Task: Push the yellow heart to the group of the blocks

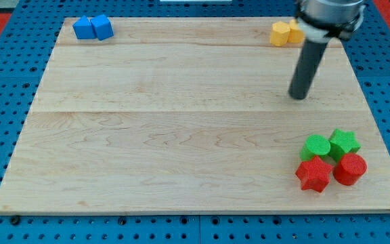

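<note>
Two yellow blocks sit touching at the view's top right: a yellow block (280, 33) on the left and another yellow block (294, 31) partly hidden behind the rod; I cannot tell which is the heart. The group lies at the view's bottom right: a green cylinder (315, 146), a green star (344, 143), a red star (313, 174) and a red cylinder (350, 169), all close together. My tip (299, 95) is moving just over the board below the yellow blocks and above the group, touching neither.
Two blue blocks (93, 28) sit touching at the view's top left corner of the wooden board (147, 135). A blue pegboard surface surrounds the board on all sides.
</note>
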Available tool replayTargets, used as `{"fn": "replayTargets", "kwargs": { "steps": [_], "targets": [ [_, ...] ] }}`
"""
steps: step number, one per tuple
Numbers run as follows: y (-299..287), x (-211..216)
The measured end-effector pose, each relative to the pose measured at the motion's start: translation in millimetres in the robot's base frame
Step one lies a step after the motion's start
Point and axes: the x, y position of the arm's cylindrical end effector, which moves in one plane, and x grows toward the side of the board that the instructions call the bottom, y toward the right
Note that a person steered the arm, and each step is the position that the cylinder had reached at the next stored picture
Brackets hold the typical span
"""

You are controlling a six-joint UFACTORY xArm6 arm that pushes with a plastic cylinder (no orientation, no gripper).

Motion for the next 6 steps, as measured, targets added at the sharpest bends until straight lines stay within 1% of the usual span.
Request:
{"fn": "replayTargets", "kwargs": {
  "steps": [1, 2, 3, 4, 5, 6],
  "targets": [
    [66.0, -59.9],
    [103.3, -125.7],
    [94.7, -197.4],
    [71.7, -199.4],
    [24.6, -155.1],
    [10.2, -113.3]
  ]
}}
